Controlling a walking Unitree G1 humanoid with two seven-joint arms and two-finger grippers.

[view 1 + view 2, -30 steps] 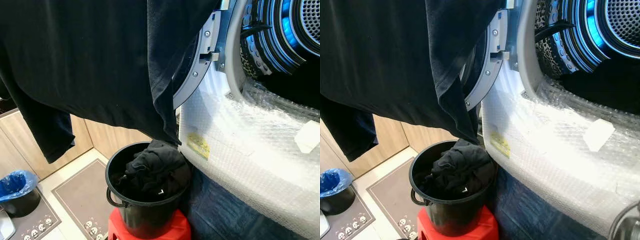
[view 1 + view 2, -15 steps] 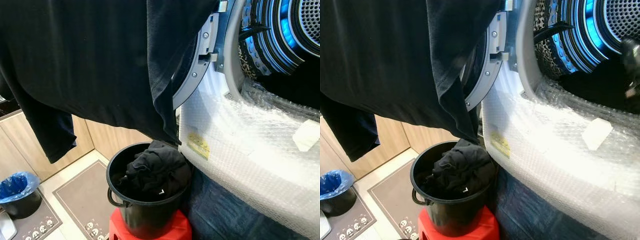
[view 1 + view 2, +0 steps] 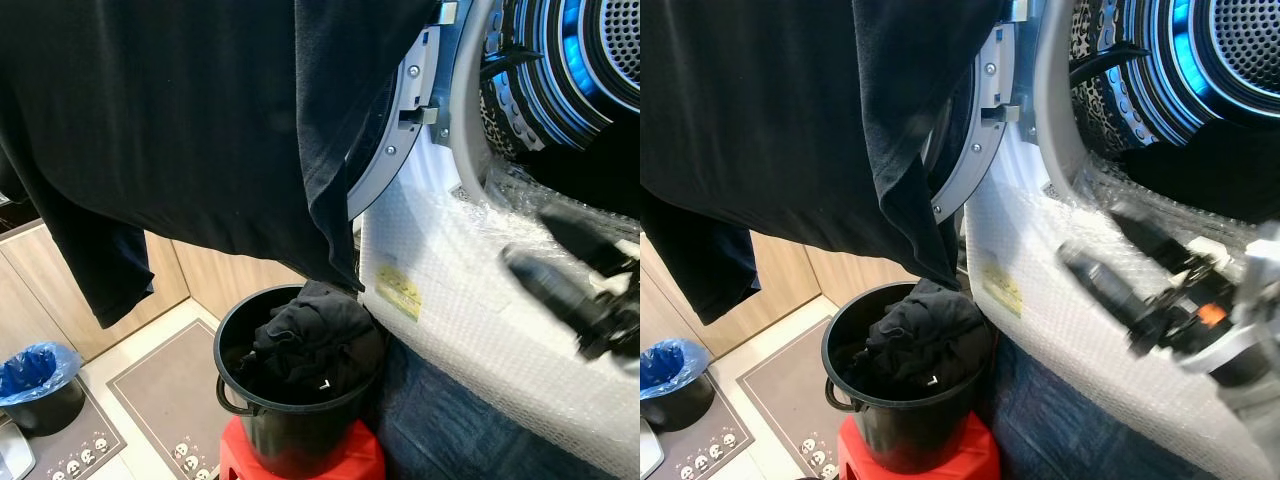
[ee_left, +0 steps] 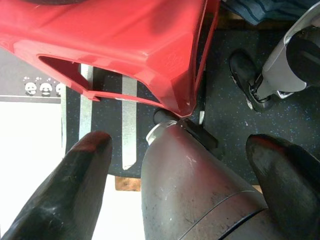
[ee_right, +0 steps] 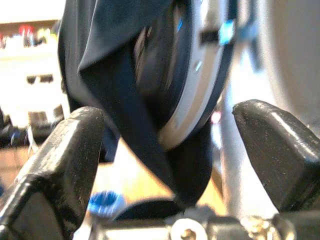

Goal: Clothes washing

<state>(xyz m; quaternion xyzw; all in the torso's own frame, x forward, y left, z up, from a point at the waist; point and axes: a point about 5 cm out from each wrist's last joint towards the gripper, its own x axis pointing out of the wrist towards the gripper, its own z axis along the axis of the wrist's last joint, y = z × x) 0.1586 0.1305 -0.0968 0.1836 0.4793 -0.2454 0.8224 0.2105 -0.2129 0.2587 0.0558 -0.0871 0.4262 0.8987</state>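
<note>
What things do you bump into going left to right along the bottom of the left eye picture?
Blue-bagged bin → grey floor mat with little panda pictures → black plastic bucket full of dark clothes on a red plastic stool → bubble-wrapped white washing machine front → right gripper, blurred.

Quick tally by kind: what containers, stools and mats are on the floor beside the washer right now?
Black bucket: 1
Blue-lined bin: 1
Red stool: 1
Floor mats: 2
Total: 5
</note>
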